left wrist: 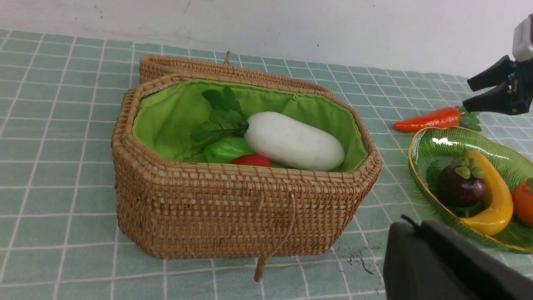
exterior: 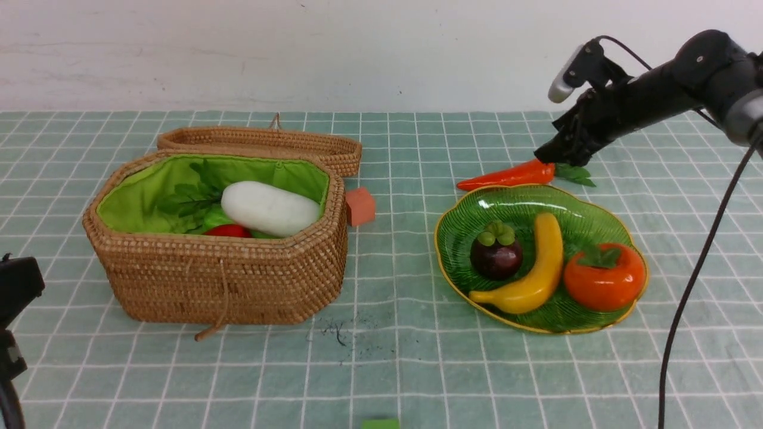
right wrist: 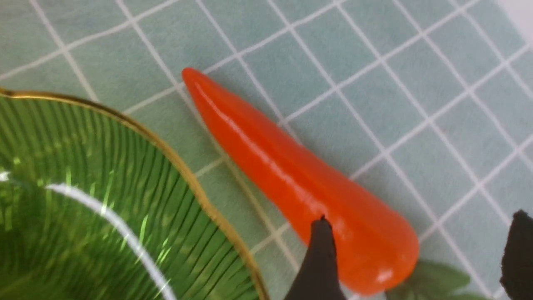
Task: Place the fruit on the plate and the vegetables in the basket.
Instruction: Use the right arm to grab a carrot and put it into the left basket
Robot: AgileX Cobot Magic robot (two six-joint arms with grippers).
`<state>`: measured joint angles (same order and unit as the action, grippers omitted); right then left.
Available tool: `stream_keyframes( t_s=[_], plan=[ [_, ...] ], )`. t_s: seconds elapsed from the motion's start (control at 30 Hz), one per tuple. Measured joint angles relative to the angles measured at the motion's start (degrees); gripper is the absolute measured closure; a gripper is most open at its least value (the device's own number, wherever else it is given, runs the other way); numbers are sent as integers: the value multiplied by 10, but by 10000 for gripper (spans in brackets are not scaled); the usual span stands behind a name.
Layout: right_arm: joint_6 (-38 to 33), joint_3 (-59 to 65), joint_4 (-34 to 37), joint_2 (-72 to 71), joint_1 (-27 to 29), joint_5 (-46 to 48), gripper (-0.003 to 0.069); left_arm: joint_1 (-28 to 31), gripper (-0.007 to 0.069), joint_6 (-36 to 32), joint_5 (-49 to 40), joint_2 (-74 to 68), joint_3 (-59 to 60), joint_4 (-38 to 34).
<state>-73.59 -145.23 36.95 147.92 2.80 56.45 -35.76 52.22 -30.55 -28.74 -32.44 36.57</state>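
From the front, the wicker basket [exterior: 226, 280] sat toward the desk's left edge, holding the white radish [exterior: 271, 208] and a sliver of red bell pepper [exterior: 228, 231]. The green plate [exterior: 465, 238] toward the right edge carried the mangosteen [exterior: 496, 257], banana [exterior: 530, 268] and persimmon [exterior: 603, 277]. The carrot [exterior: 509, 176] lay on the desk just behind the plate, toward the far edge, seemingly the last thing unsorted. The right pincer [exterior: 557, 156] hung over its thick end, its spread hard to read here. The left wrist view showed a light-green gourd [left wrist: 227, 150] under the radish leaves. The left pincer was cut off there, only a dark body showing, and it was closed. The right wrist view showed wide jaws straddling the carrot's thick end, not gripping. A good grasp would probably centre there, stay clear of the plate's rim, and lower before closing. The carrot's leaves were mostly out of frame.
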Motion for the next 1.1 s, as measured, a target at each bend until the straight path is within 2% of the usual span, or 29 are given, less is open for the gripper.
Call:
stream_keyframes(
  t_s=[0.13, 0.53, 0.63, 0.93, 1.1],
  plan=[
    [-48, -2, 17, 25, -2, -22, 120, 0, 618, -1, -12, -14, 0, 3],
    [-56, -2, -7, 45, -4, -33, 129, 0, 617, -1, -4, -16, 0, 17],
    [-56, -2, -17, 46, -4, -33, 149, 0, 617, -1, -4, -16, 0, 17],
    [-69, -2, -25, 57, -4, -33, 273, 0, 617, -1, -4, -16, 0, 17],
    [-74, -2, -25, 57, -4, -31, 309, 0, 617, -1, -4, -16, 0, 18]
  ],
)
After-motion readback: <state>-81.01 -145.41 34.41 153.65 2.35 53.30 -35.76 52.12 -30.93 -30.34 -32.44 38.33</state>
